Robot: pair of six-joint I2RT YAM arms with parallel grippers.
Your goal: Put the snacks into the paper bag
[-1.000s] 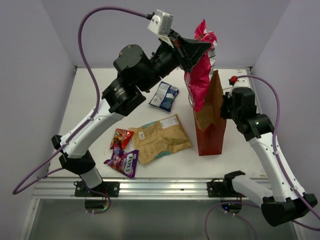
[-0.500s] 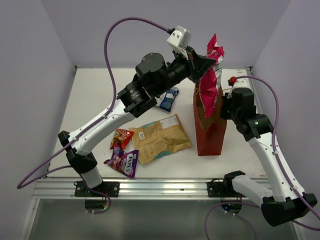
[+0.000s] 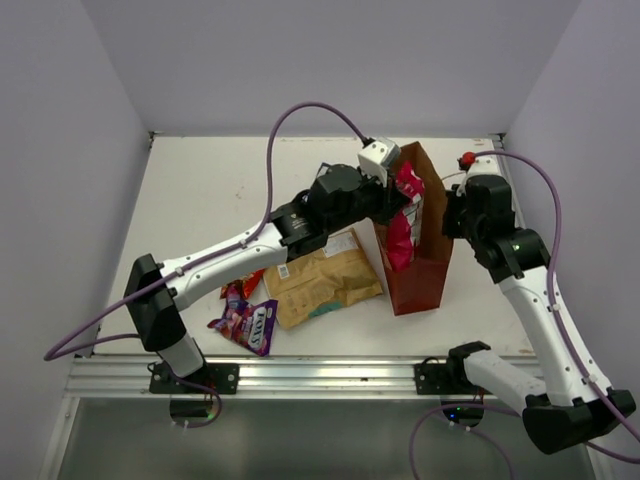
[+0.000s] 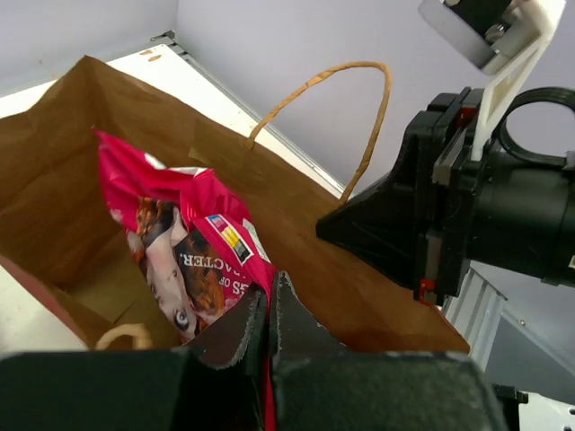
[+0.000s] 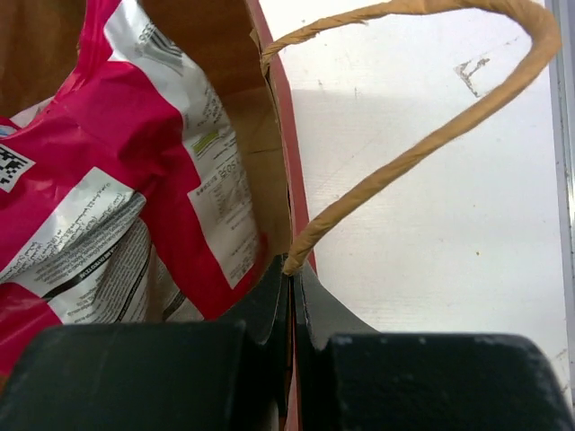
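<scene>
The paper bag (image 3: 425, 275) stands upright right of centre, red-brown outside, kraft brown inside (image 4: 63, 180). My left gripper (image 3: 396, 203) is at the bag's mouth, shut on the top edge of the pink-and-white packet (image 3: 403, 228), which hangs inside the bag (image 4: 171, 233). My right gripper (image 3: 447, 215) is shut on the bag's right wall (image 5: 260, 135) at the base of a string handle (image 5: 431, 135). The tan kraft pouch (image 3: 322, 275), the purple FOX'S packet (image 3: 250, 323) and the red-orange packet (image 3: 243, 277) lie on the table. The blue-and-white packet is hidden under my left arm.
The white table (image 3: 200, 190) is walled on the left, back and right. An aluminium rail (image 3: 320, 375) runs along its near edge. My left arm (image 3: 250, 245) stretches low across the middle, above the loose packets.
My left gripper has come down, lowering the pink-and-white packet from above the bag into its mouth. The right arm and the bag have not moved.
</scene>
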